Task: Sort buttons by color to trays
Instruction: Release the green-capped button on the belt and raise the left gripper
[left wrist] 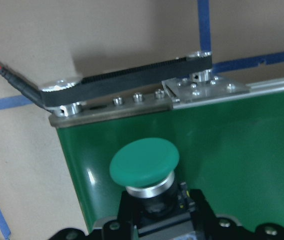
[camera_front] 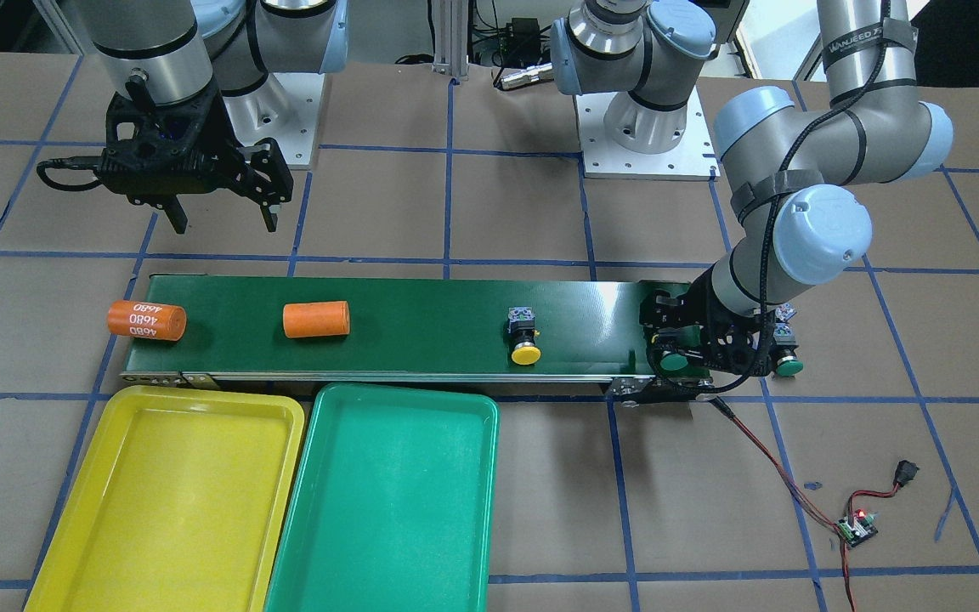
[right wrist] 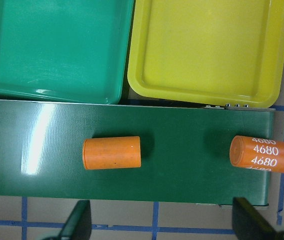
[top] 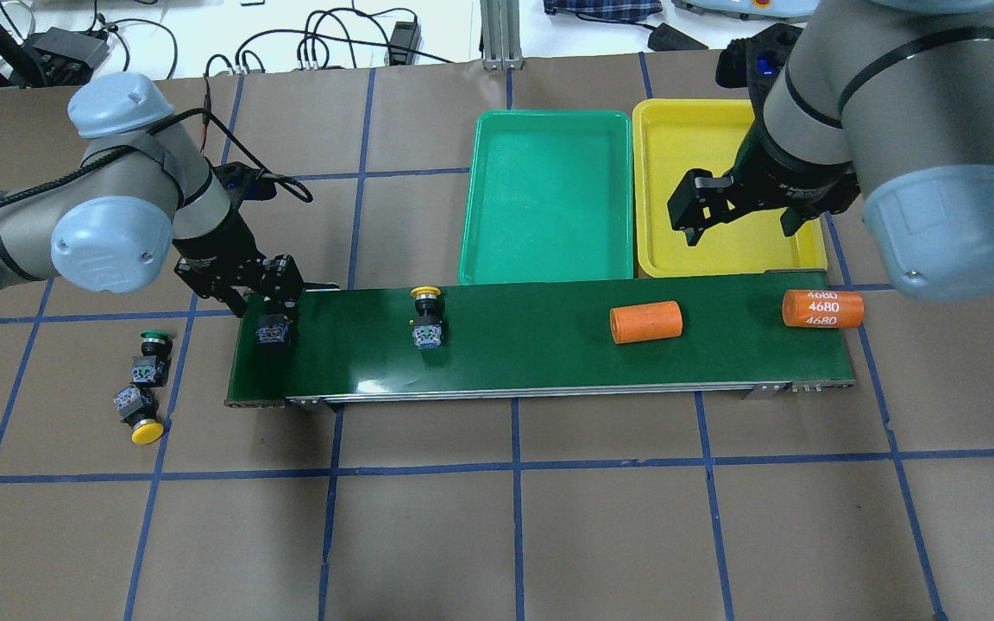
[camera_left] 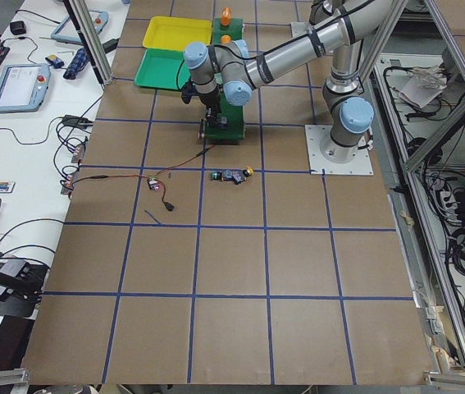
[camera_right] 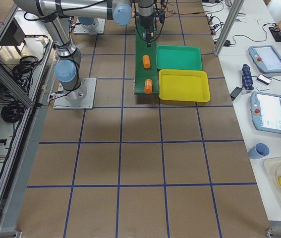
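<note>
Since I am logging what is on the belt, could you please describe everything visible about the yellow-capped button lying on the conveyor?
The yellow-capped button is a small push-button: round yellow plastic-looking cap, black body, grey-blue square contact block behind. It lies on its side on the dark-green conveyor belt, cap toward the green tray, between the green-capped button under the left end effector and the plain orange cylinder. Only the belt touches it.

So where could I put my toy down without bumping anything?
Both trays are bare: the green tray and the yellow tray. The belt is also free between the yellow button and the plain orange cylinder. It is crowded at the belt's end where the left gripper is open over a green button.
</note>
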